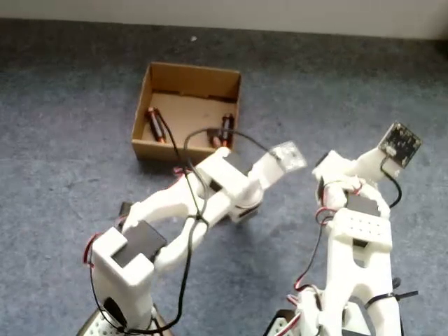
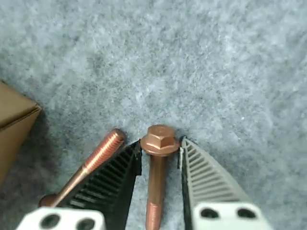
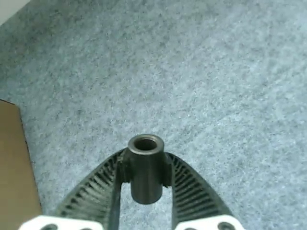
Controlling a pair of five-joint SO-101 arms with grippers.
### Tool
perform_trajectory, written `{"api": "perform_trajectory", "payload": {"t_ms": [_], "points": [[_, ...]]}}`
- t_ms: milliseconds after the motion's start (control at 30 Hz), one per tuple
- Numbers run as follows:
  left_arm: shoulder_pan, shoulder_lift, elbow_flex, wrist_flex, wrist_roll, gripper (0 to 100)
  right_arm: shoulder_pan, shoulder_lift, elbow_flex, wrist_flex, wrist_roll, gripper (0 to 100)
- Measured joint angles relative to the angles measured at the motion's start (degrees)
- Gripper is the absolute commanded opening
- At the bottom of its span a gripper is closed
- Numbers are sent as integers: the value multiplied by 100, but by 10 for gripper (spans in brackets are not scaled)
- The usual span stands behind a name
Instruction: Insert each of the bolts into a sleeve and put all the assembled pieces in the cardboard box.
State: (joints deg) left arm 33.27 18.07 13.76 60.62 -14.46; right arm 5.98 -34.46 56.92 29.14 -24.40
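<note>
Left gripper [image 2: 159,146]: jaws part open around a copper-coloured bolt [image 2: 157,177]. Tips sit either side of the head flange; the shank runs back between the jaws with a little gap either side. Not yet clamped.

Right gripper [image 3: 145,155]: closed on a dark sleeve [image 3: 145,167], held mid-body, open bore facing out past the tips.

Handling, my judgement: both parts are metal, rigid, and dense for their bulk, so squeezing won't harm them. Slip is the worry. A round, smooth shank can pivot or roll between ribbed pads, and a hold on the flange alone may let the bolt swing. A better hold is on the shank just under the head, with the threaded end left free for entry. The sleeve grip is sound as long as the bore stays uncovered.

Second bolt [image 2: 91,163]: lies on the grey carpet [image 2: 192,57] just outside the black jaw, threaded end forward, partly hidden by that jaw.

Cardboard box [image 1: 183,150]: farther off on the carpet, beyond the arms, open-topped. Assembled pieces [image 1: 155,124] lie inside, against opposite side walls.
</note>
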Motion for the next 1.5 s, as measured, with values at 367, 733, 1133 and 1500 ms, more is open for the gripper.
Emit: {"api": "perform_trajectory", "payload": {"t_ms": [367, 733, 1133, 1500], "points": [[18, -712, 440, 158, 378, 220, 0, 0, 0, 0, 0, 6], [18, -105, 255, 88, 404, 94, 0, 0, 0, 0, 0, 6], [281, 369, -501, 677, 448, 5, 0, 0, 0, 0, 0, 6], [-264, -2857, 2321, -1292, 835, 5, -316, -598, 70, 519, 0, 5]]}}
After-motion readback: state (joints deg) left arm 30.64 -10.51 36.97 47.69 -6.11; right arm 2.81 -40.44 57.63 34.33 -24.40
